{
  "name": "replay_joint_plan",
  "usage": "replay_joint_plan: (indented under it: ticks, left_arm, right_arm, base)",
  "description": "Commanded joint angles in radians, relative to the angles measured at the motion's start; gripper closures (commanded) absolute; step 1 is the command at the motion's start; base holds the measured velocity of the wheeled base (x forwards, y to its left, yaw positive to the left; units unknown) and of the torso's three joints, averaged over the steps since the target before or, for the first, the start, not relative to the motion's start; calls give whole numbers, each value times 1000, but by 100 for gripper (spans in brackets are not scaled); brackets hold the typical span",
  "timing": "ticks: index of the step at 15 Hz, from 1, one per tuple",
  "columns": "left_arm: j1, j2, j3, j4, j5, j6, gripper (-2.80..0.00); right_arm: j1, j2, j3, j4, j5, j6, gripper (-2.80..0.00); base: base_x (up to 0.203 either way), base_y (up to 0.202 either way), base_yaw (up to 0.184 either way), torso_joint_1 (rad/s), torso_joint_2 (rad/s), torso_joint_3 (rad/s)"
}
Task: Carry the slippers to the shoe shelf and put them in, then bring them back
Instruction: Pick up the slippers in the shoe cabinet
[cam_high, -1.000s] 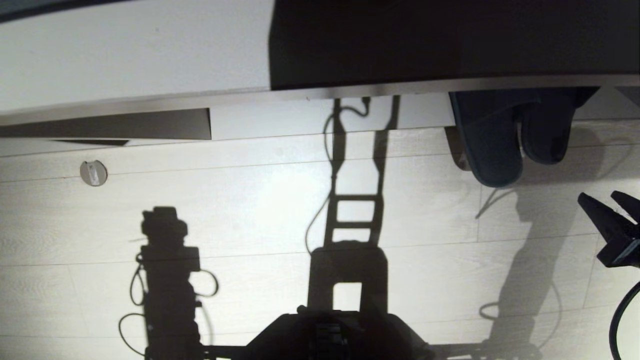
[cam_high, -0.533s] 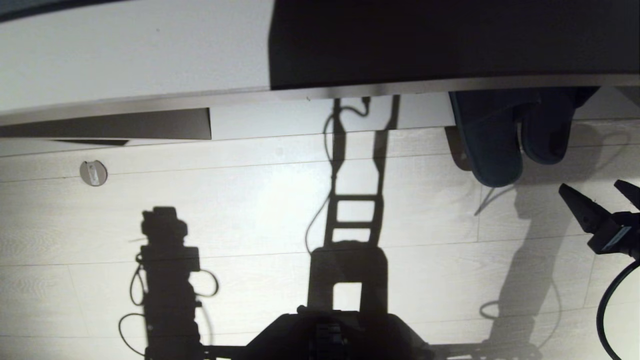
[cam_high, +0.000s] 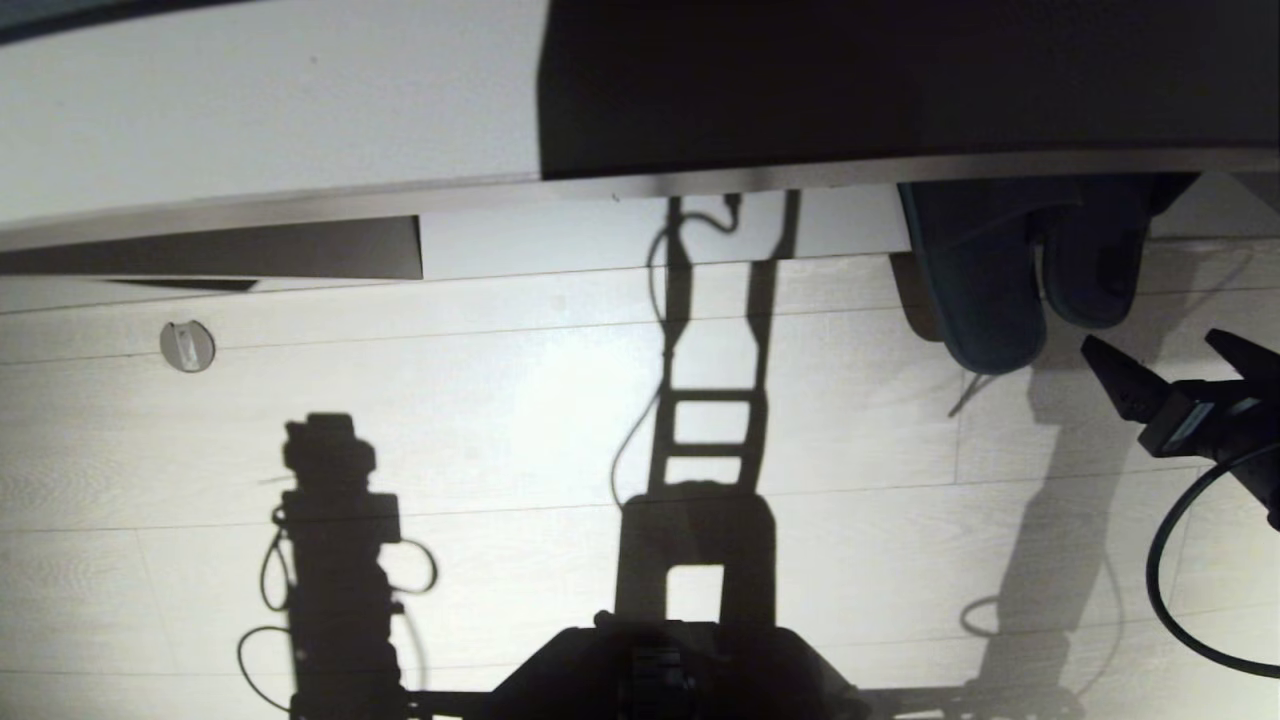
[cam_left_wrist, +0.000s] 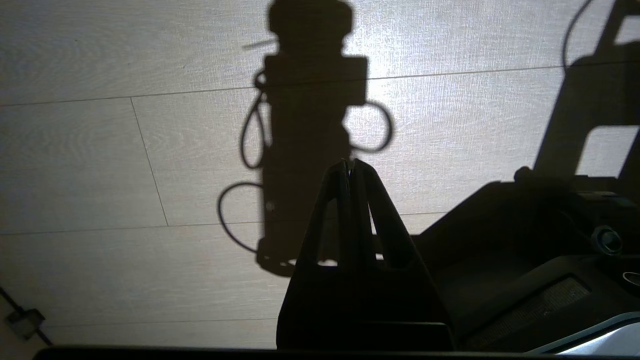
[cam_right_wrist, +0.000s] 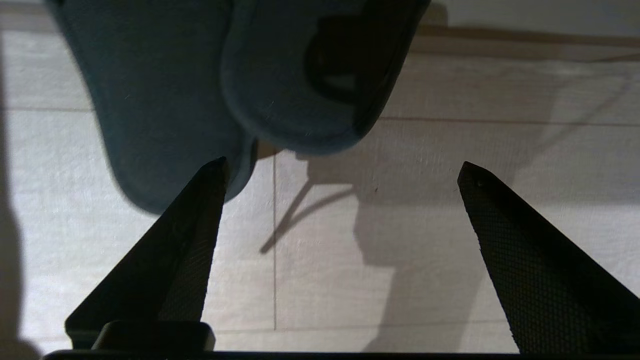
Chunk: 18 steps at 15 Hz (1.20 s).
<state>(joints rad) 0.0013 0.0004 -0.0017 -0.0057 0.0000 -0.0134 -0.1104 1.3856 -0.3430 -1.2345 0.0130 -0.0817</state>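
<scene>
The two dark navy slippers (cam_high: 985, 290) lie side by side on the pale floor at the right. Their far ends are hidden under the grey front edge of a pale-topped piece of furniture (cam_high: 700, 185). No shoe shelf shows in any view. My right gripper (cam_high: 1150, 342) hovers open just short of the slippers' near ends, slightly to their right, and holds nothing. In the right wrist view, the right gripper (cam_right_wrist: 341, 165) points at bare floor below the smaller-looking slipper (cam_right_wrist: 290, 90). One fingertip (cam_right_wrist: 215, 172) overlaps the edge of the other slipper (cam_right_wrist: 150, 100). My left gripper (cam_left_wrist: 350, 162) hangs shut over the floor, parked.
A round metal floor disc (cam_high: 187, 346) sits at the left. A white low panel (cam_high: 660, 235) and a dark recess (cam_high: 900, 80) belong to the furniture ahead. My right arm's cable (cam_high: 1165, 580) loops at the right edge. My base (cam_high: 660, 670) is at the bottom.
My right gripper has moved forward and leftward toward the slippers, and its fingers have spread wider. The slippers and the left arm have not moved.
</scene>
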Motion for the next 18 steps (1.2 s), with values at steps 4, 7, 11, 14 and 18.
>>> replay_joint_plan:
  ticks: [4, 7, 11, 14, 18]
  left_arm:
    - [0, 0, 0, 0, 0, 0, 0]
    - [2, 1, 0, 0, 0, 0, 0]
    - [0, 0, 0, 0, 0, 0, 0]
    - [0, 0, 0, 0, 0, 0, 0]
    - [0, 0, 0, 0, 0, 0, 0]
  right_arm:
    - [-9, 85, -44, -55, 3, 1, -280]
    - [-8, 124, -81, -81, 4, 26, -280]
    - [-6, 151, -110, -133, 5, 53, -280]
    - [-5, 161, -117, -149, 8, 56, -280]
    - [8, 154, -156, -168, 16, 73, -280]
  base:
    - [0, 0, 0, 0, 0, 0]
    - [0, 0, 0, 0, 0, 0]
    - [0, 0, 0, 0, 0, 0]
    - [0, 0, 0, 0, 0, 0]
    - [0, 0, 0, 0, 0, 0]
